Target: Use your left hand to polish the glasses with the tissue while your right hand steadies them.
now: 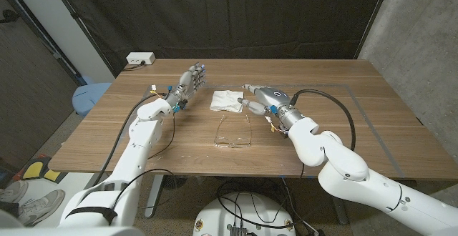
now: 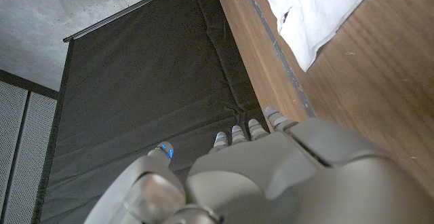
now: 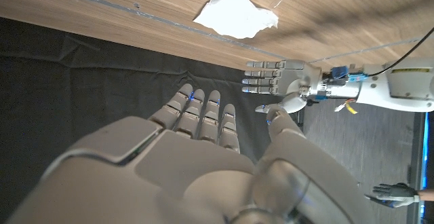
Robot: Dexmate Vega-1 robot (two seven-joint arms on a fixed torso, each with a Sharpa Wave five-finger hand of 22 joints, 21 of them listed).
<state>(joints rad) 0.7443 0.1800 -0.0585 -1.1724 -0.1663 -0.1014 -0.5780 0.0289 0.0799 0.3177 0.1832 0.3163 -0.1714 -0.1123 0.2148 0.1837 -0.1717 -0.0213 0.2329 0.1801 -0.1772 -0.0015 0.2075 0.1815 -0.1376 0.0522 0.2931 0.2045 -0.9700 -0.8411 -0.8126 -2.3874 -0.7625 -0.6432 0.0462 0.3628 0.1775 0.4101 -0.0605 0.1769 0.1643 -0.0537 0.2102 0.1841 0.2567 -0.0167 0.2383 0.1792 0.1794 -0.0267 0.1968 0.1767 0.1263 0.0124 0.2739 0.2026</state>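
Note:
Clear-framed glasses (image 1: 232,134) lie on the wooden table near its front middle, with neither hand touching them. Just behind them lies a white crumpled tissue (image 1: 225,99) (image 2: 319,10) (image 3: 237,12). My left hand (image 1: 192,79) (image 2: 258,173) (image 3: 279,81) hovers left of the tissue, its fingers apart and straight, holding nothing. At the tissue's right edge is my right hand (image 1: 258,97) (image 3: 203,159), fingers stretched toward the tissue and empty. Its fingertips do not touch the tissue.
A white power box (image 1: 140,59) sits at the table's back left edge. A dark tape line (image 1: 358,101) marks the right part of the tabletop. A blue object (image 1: 89,96) stands off the table's left side. A black curtain hangs behind.

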